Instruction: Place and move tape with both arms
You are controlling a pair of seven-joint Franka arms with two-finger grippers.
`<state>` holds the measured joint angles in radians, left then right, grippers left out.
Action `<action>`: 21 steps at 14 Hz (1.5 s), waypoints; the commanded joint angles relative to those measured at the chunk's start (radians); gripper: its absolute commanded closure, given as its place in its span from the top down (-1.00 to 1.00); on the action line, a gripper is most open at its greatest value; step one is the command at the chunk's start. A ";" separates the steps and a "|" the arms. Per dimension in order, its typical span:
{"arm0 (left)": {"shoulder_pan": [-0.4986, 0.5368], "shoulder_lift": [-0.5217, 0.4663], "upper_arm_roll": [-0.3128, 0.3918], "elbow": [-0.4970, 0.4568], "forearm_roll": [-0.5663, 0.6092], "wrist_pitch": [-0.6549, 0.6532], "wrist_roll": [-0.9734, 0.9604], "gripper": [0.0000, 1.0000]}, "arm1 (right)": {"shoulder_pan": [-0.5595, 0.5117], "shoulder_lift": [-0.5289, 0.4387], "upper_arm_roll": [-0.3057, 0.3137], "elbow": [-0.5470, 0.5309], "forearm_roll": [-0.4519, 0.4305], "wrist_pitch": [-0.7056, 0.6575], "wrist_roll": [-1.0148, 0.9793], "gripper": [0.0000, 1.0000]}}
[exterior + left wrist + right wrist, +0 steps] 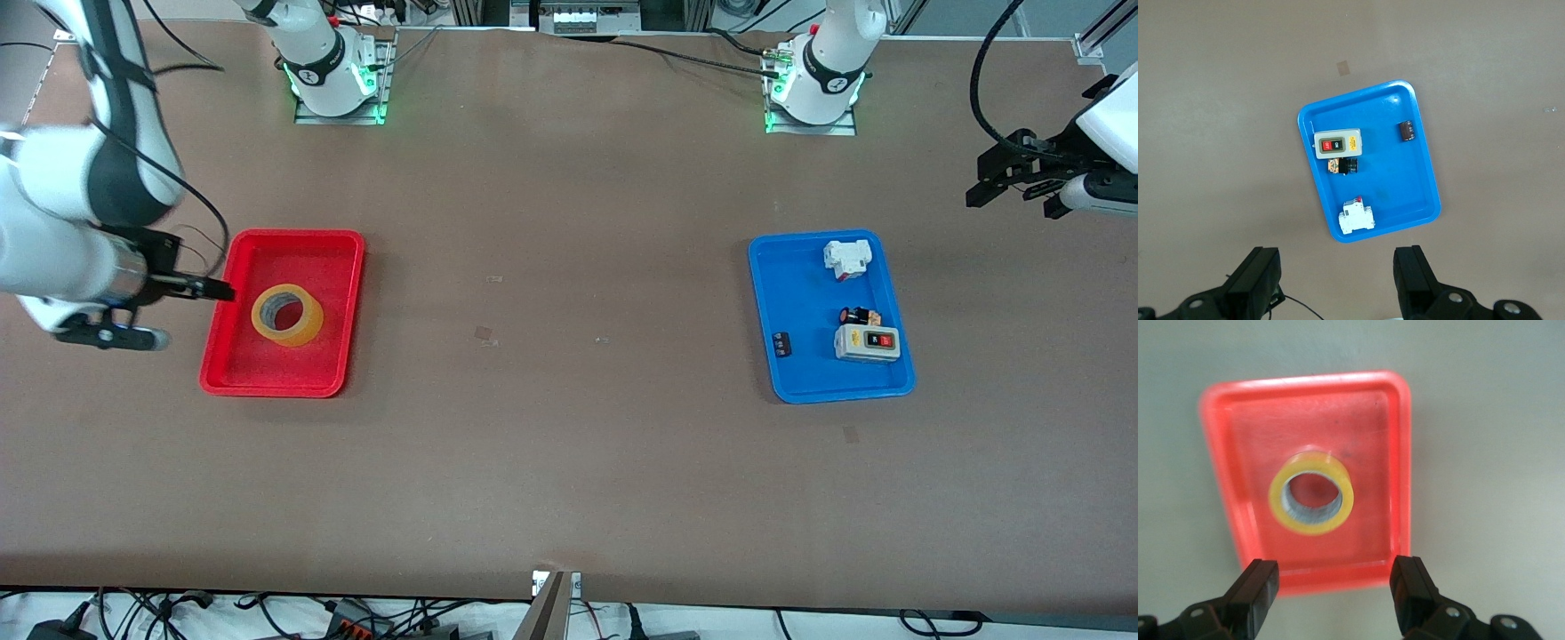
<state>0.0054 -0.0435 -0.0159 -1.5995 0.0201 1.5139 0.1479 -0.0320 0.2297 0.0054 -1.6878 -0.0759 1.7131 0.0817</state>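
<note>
**A Big Brown Counter**

The counter (569, 444) is wide, flat and brown, and takes up nearly the whole front view. It has a few small pale marks (484, 334) near the middle. Past its near edge lies a white floor strip with tangled black cables (267, 609). At its far edge stand grey metal frames (578, 13). The light is soft and even.

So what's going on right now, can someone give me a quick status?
Right gripper open, above red tray edge. Tape lying flat in that tray, untouched. Left gripper open, waiting up off the blue tray. Nothing blocking.
</note>
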 commanded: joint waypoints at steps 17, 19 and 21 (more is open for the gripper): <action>0.013 -0.015 -0.009 -0.020 -0.003 0.002 0.021 1.00 | -0.003 -0.223 0.022 -0.019 0.039 0.034 -0.091 0.99; 0.013 -0.015 -0.009 -0.020 -0.003 0.002 0.021 1.00 | -0.002 -0.282 0.022 -0.082 0.041 0.056 -0.092 0.99; 0.013 -0.015 -0.010 -0.020 -0.003 0.002 0.021 1.00 | -0.003 -0.289 0.022 -0.081 0.048 0.030 -0.092 0.99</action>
<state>0.0064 -0.0433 -0.0159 -1.6029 0.0201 1.5139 0.1479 -0.0309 -0.0073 0.0280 -1.7146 -0.0417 1.7326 0.0180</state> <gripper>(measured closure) 0.000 0.000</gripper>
